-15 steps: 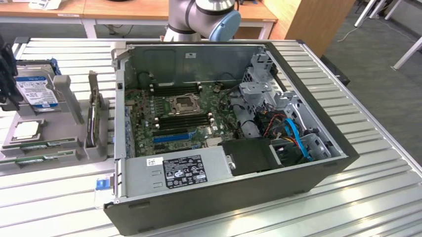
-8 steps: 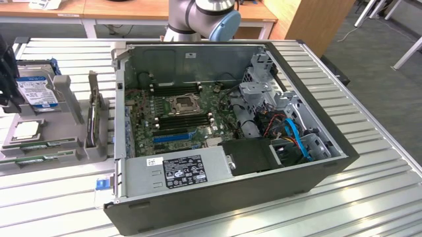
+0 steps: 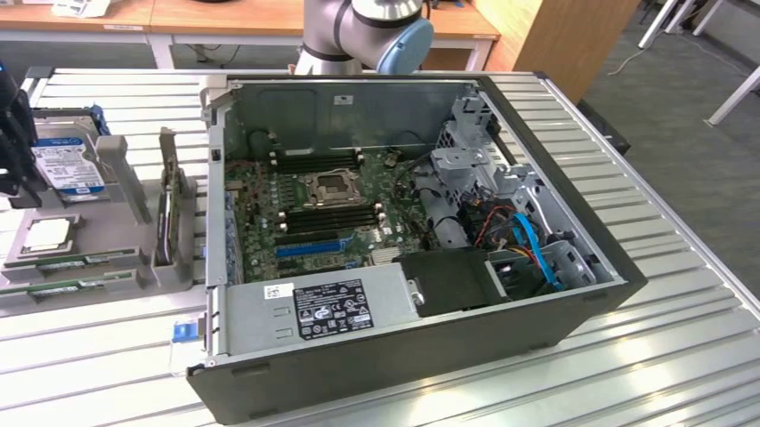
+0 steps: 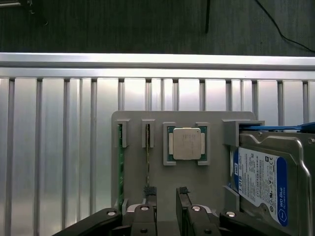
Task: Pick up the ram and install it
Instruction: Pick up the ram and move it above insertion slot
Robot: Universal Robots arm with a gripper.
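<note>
Two ram sticks stand on edge in slots of a grey holder (image 4: 216, 172). One ram stick (image 4: 119, 167) is green, the other ram stick (image 4: 147, 160) shows as a thin dark edge. My gripper (image 4: 166, 192) hangs open above the holder with nothing between its fingers. One fingertip (image 4: 150, 192) sits in line with the thin stick's near end. In the exterior view both ram sticks (image 3: 66, 263) lie at the holder's near end, at the exterior view's left. The motherboard (image 3: 320, 209) with its dark memory slots lies inside the open computer case (image 3: 416, 356).
On the holder a processor chip (image 4: 187, 144) sits beside the sticks, and a hard drive (image 4: 268, 182) with a blue-and-white label beyond it. A card (image 3: 170, 213) stands upright in the holder at its end nearest the case. The ribbed metal table (image 4: 49, 147) ends in a rail close to the holder.
</note>
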